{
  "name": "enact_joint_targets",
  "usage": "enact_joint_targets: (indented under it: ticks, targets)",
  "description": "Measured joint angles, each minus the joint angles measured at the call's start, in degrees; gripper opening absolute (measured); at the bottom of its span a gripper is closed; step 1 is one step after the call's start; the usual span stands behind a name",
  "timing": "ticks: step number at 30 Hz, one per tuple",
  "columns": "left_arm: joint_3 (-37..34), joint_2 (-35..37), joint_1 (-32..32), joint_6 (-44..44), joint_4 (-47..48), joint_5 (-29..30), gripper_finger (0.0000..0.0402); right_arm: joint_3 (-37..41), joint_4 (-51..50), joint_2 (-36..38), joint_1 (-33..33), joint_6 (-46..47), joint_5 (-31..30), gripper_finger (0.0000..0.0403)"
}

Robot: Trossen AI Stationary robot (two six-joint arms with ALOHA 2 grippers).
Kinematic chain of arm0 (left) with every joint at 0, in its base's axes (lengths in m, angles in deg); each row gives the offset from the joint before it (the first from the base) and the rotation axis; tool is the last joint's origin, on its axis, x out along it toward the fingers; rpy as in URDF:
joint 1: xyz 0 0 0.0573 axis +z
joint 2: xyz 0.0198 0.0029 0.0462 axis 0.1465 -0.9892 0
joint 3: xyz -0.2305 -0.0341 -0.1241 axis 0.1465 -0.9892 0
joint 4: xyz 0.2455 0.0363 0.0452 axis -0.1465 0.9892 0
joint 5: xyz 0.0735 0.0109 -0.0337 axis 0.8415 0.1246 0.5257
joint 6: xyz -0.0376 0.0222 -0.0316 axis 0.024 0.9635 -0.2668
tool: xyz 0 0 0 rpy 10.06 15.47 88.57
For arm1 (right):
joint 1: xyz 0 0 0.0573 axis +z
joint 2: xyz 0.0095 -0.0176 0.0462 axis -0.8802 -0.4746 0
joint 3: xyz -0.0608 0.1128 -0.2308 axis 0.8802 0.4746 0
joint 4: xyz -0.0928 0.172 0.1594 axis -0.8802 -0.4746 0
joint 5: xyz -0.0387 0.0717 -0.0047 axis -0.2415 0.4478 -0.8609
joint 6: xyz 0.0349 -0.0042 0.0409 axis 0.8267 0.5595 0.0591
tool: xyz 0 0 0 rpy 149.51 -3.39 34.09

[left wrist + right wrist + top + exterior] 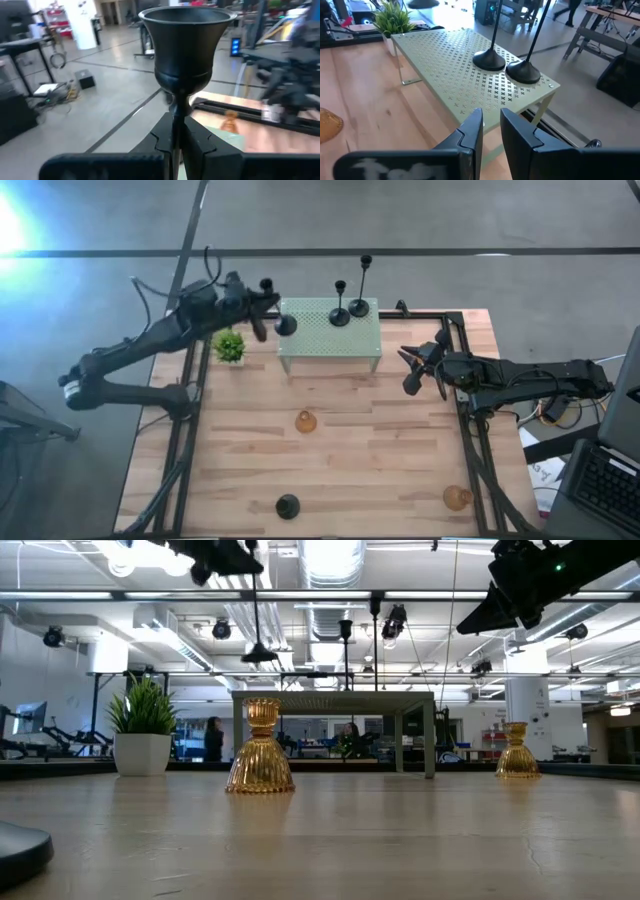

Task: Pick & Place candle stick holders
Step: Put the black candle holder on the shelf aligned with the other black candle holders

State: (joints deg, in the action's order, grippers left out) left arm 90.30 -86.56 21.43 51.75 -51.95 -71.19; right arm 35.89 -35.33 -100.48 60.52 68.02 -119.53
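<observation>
My left gripper (175, 142) has its fingers clamped on a black holder (182, 50) at the stand's (330, 340) 9 o'clock edge; released off-centre, it could topple. Right gripper (491, 131) fingers narrow, empty.

You get glare at the high view's upper left, bright ceiling lights (330, 560) in the low view, blurred left wrist background.
</observation>
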Motion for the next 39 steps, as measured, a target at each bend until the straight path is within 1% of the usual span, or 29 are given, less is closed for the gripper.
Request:
enact_joint_targets:
  ticks: [3,8,16,23,27,33,39]
  targets:
    - [0.01,-4.03,3.10,-0.02,-4.99,-1.94,0.0017,0.00,0.04,0.00,0.00,-1.13,0.00,0.0065]
    - [1.88,-10.75,5.22,0.99,-9.86,-3.00,0.0017,0.00,0.00,0.00,0.00,-1.58,0.00,0.0064]
    - [8.99,-18.74,7.28,2.15,-9.33,-3.18,0.0017,0.00,-0.11,0.00,0.00,-1.78,0.01,0.0057]
    - [10.80,-22.00,9.22,1.58,-8.36,-3.57,0.0017,0.51,-0.13,-0.02,0.00,-1.80,0.01,0.0066]
    - [10.84,-23.29,10.27,0.54,-8.32,-4.56,0.0017,0.96,-0.10,0.01,-0.02,-1.70,0.02,0.0063]
    - [10.56,-22.63,10.98,0.26,-6.84,-5.24,0.0017,1.33,-0.09,0.00,-0.04,-1.56,0.02,0.0054]
    - [10.33,-21.94,12.77,-0.55,-6.37,-5.60,0.0017,1.38,-0.09,0.00,-0.04,-1.43,0.02,0.0057]
